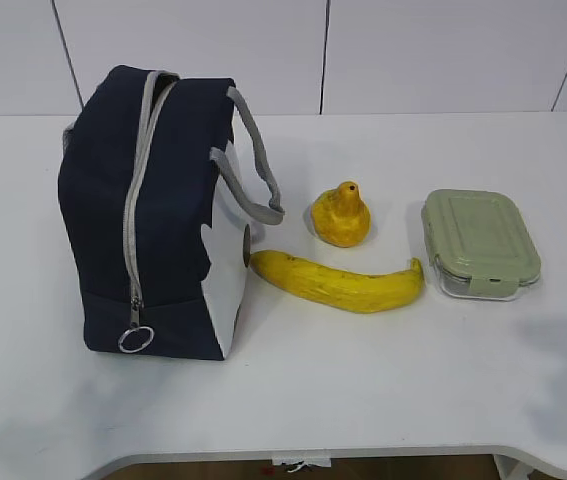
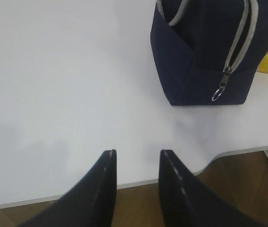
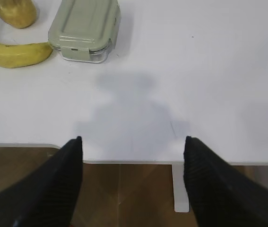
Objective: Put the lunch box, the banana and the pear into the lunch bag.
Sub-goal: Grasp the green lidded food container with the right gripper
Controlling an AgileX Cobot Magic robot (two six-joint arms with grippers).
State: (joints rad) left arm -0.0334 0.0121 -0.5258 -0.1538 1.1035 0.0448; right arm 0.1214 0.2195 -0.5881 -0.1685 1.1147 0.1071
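The navy lunch bag (image 1: 153, 215) stands on the left of the white table, its grey zipper open with the ring pull (image 1: 135, 339) at the bottom front; the left wrist view shows its near corner (image 2: 204, 52). To its right lie the yellow banana (image 1: 338, 281), the squat pear (image 1: 340, 215) behind it, and the lunch box (image 1: 480, 243) with its sage-green lid. The right wrist view holds the lunch box (image 3: 84, 28), banana end (image 3: 11, 53) and pear (image 3: 15, 12) at top left. My left gripper (image 2: 137, 153) hangs open over the table's front edge, empty. My right gripper (image 3: 133, 140) stands wide open, empty.
The table's front edge (image 1: 363, 455) runs close below the objects, with wooden floor beyond it. A white table leg (image 3: 181, 189) shows under the right gripper. Neither arm appears in the exterior view.
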